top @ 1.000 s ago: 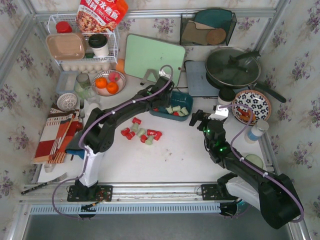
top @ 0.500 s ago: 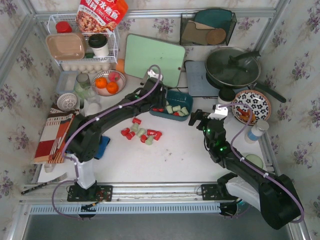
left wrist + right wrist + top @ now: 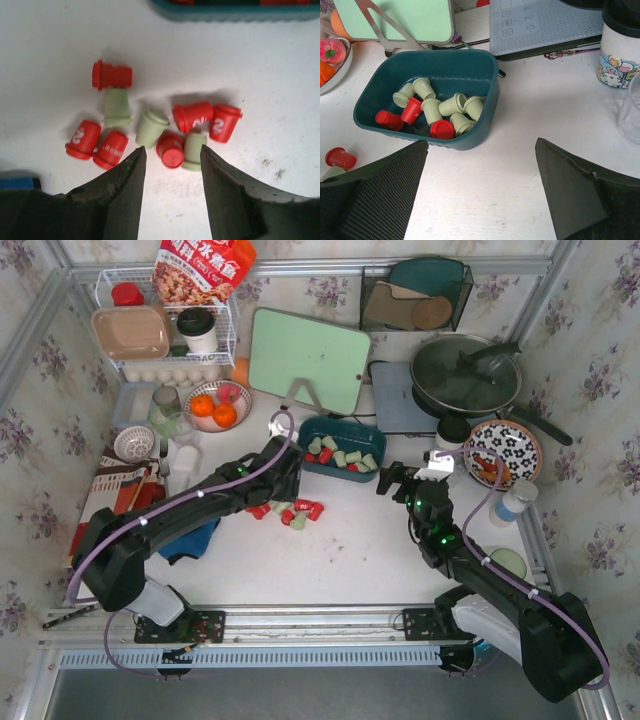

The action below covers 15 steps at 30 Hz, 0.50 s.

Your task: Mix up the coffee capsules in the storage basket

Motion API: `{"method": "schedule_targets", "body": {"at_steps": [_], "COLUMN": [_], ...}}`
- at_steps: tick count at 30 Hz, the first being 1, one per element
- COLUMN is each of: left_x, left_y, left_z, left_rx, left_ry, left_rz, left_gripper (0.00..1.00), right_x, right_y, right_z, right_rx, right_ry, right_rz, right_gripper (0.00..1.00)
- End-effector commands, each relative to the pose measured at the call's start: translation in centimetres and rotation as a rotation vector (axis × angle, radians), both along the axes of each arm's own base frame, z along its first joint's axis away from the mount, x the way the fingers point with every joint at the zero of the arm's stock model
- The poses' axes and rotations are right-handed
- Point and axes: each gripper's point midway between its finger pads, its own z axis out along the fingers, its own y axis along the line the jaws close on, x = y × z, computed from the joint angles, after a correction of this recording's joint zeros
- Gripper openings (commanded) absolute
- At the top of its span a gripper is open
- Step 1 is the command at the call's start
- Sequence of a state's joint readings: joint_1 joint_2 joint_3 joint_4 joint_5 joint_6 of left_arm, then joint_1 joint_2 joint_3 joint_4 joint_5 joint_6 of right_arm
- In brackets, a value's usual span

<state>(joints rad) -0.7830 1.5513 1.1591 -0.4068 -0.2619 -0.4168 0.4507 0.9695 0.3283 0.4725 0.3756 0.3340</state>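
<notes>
The dark teal storage basket (image 3: 345, 430) stands at the table's centre back and holds several pale green and red coffee capsules (image 3: 445, 107); its wall shows in the right wrist view (image 3: 470, 142). Several more red and green capsules (image 3: 297, 512) lie loose on the table, seen close in the left wrist view (image 3: 150, 127). My left gripper (image 3: 279, 495) is open and empty just above this loose pile, its fingertips (image 3: 140, 152) flanking a red and a green capsule. My right gripper (image 3: 392, 478) is open and empty, to the right of the basket, which lies just ahead of its jaws (image 3: 481, 145).
A green cutting board (image 3: 305, 358) and grey pad (image 3: 400, 400) stand behind the basket. A fruit bowl (image 3: 215, 405) is at the left, a pan (image 3: 465, 370) and patterned plate (image 3: 503, 450) at the right. A printed cup (image 3: 620, 45) is near the right gripper. A blue cloth (image 3: 195, 535) lies under the left arm.
My left gripper has drawn back from the basket's left end toward me and now hangs over the loose capsules. The right arm has not moved.
</notes>
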Motion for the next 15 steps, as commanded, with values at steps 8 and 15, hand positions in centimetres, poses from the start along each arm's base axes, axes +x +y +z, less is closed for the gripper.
{"method": "schedule_targets", "body": {"at_steps": [8, 15], "left_x": [-3.8, -4.3], "left_y": [2.1, 1.0], "left_z": [-3.7, -5.1], "left_rx": [0.015, -0.002], "left_ry": [0.118, 0.143], "left_rz": [0.051, 0.044], "left_gripper": [0.5, 0.5], "right_x": [0.2, 0.4], "right_y": [0.5, 0.6], "right_z": [0.4, -0.1], "right_rx": [-0.001, -0.009], "right_ry": [-0.027, -0.014], "right_rz": [0.024, 0.028], "right_gripper": [0.95, 0.95]}}
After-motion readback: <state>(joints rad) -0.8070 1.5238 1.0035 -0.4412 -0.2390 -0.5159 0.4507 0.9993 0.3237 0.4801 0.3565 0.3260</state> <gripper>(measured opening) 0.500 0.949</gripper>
